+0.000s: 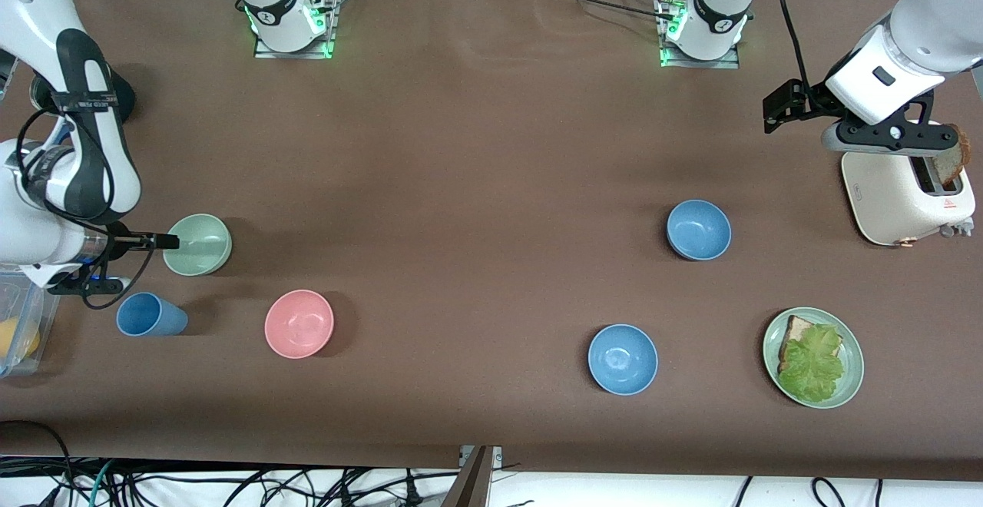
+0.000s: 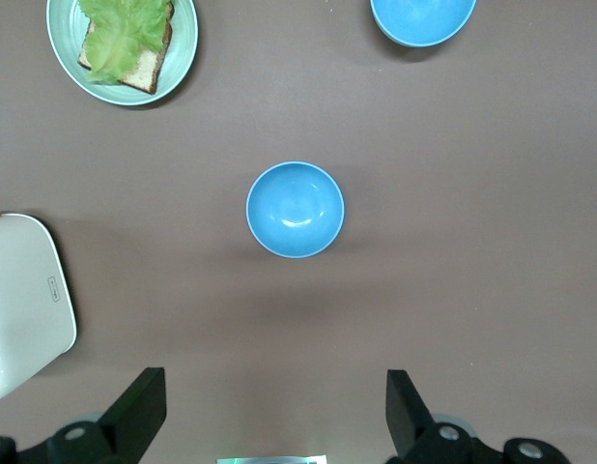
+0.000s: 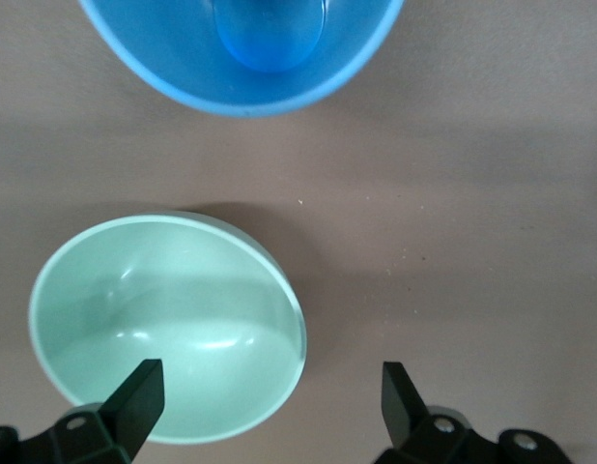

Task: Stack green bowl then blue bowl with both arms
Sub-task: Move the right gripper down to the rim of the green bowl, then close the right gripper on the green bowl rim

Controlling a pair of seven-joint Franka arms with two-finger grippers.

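Both jaws stand wide apart and hold nothing. On the right gripper (image 3: pixel 265 401) one finger (image 3: pixel 136 396) is over the inside of the green bowl (image 1: pixel 198 244), the other is outside its rim, over the bare brown counter (image 1: pixel 476 184); whether a finger touches the bowl I cannot tell. This bowl has nothing in it and sits toward the right arm's end of the counter. Near it, closer to the front camera, stand a blue cup (image 1: pixel 150 315) and a pink bowl (image 1: pixel 299 323), also with nothing in it. At the edge of that end a clear box (image 1: pixel 21 323) holds something yellow. The left gripper (image 2: pixel 270 411) hangs high over the left arm's end of the counter, to one side of the white toaster (image 1: pixel 910 196), which has a slice of bread (image 1: pixel 951 160) in its slot. The blue bowl (image 1: pixel 699 230), of muted colour, sits with nothing inside, well apart from the green bowl. A brighter blue bowl (image 1: pixel 623 359) lies nearer to the front camera, and beside it a green plate (image 1: pixel 852 372) carries toast with a lettuce leaf (image 1: pixel 812 361) on top.
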